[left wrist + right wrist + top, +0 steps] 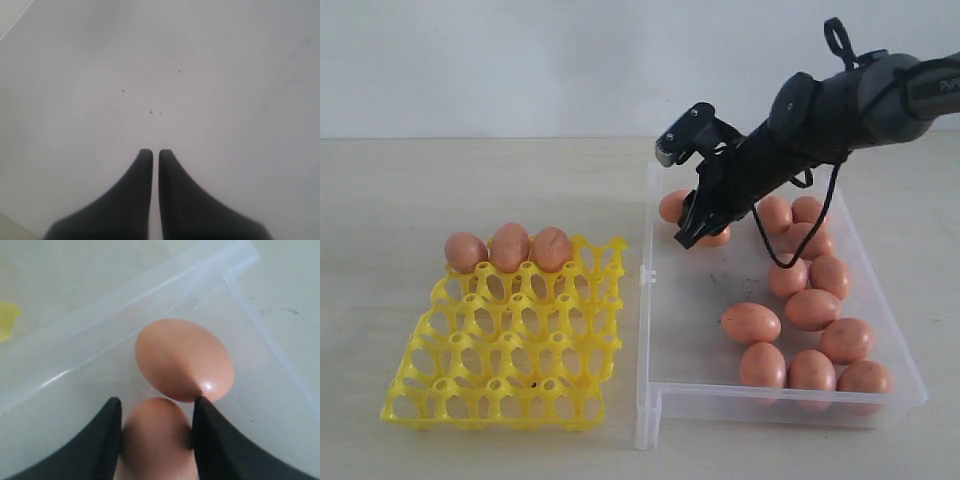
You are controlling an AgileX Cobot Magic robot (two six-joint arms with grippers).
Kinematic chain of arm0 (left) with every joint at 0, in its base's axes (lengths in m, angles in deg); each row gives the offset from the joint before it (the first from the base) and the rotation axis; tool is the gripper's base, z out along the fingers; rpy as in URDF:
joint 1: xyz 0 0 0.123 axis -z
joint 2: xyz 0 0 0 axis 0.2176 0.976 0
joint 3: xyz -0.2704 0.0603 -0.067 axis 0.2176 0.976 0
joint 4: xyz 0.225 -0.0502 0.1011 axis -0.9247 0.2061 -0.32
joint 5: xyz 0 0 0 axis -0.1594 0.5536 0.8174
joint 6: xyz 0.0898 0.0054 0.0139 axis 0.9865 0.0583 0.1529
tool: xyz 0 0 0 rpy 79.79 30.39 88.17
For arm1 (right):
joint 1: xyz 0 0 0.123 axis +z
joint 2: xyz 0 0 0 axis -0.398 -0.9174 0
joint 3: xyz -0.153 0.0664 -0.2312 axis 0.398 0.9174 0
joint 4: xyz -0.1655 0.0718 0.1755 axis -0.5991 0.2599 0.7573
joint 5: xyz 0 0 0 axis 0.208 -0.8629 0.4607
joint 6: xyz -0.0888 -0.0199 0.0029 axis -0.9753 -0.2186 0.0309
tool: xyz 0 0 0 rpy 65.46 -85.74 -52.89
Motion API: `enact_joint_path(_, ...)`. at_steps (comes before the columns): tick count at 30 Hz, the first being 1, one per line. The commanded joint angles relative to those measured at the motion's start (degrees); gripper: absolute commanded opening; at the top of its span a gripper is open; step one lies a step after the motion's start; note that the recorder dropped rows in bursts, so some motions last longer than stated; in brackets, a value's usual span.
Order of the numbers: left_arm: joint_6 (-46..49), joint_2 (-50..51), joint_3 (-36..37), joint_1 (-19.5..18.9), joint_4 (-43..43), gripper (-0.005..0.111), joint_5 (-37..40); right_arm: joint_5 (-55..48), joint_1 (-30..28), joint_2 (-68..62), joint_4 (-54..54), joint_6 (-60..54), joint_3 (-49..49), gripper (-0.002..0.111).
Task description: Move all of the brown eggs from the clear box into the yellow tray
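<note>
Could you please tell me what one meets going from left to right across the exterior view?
Yellow tray holding three brown eggs → left wall of the clear box → right pincer → loose eggs towards the box's right side.

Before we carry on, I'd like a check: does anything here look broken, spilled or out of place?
Nothing stands out. Three brown eggs sit in the back row of the yellow tray, the rest lie whole in the clear box; no cracks or spills show.
</note>
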Motion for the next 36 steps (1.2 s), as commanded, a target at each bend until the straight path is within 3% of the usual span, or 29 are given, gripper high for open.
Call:
enact_joint_path(1, 0.29, -0.16, 0.24, -0.12, 0.16, 0.004, 0.27, 8.47, -2.46, 4.71, 13.51, -11.47, 7.48, 0.0)
enact_joint_path(6, 0.29, -0.16, 0.24, -0.12, 0.16, 0.004, 0.27, 7.67, -4.72, 9.14, 40.04, -34.51, 13.09, 0.0)
enact_joint_path(11, 0.29, -0.16, 0.24, -0.12, 0.16, 0.004, 0.27, -3.59, -8.02, 10.35, 68.67, -57.42, 17.65, 0.0)
enact_joint_path(13, 0.29, -0.16, 0.24, -0.12, 0.16, 0.004, 0.27, -2.2, -8.02, 10.35, 69.69, -61.7, 18.17, 0.0)
enact_joint_path(16, 0.29, -0.16, 0.24, -0.12, 0.16, 0.004, 0.27, 2.26, -7.91, 10.48, 64.04, -58.96, 17.62, 0.005)
enact_joint_path(19, 0.29, -0.16, 0.24, -0.12, 0.16, 0.004, 0.27, 2.49, -7.91, 10.48, 52.7, -51.33, 15.19, 0.029)
enact_joint_path(21, 0.29, -0.16, 0.24, -0.12, 0.16, 0.004, -0.02, 5.34, -7.91, 10.48, 47.25, -39.56, 12.51, 0.047)
enact_joint_path(22, 0.29, -0.16, 0.24, -0.12, 0.16, 0.004, -0.02, 6.4, -7.91, 10.32, 45.0, -31.25, 10.98, 0.05)
enact_joint_path(29, 0.29, -0.16, 0.24, -0.12, 0.16, 0.004, -0.02, -9.5, -7.06, 5.88, 8.75, 18.04, -1.75, 0.029)
enact_joint_path(34, 0.29, -0.16, 0.24, -0.12, 0.16, 0.004, -0.02, -18.58, -5.14, 0.29, -17.25, 46.01, -9.98, 0.046)
enact_joint_path(36, 0.29, -0.16, 0.24, -0.12, 0.16, 0.004, -0.02, -21.81, -4.6, -1.0, -24.82, 52.25, -11.92, 0.047)
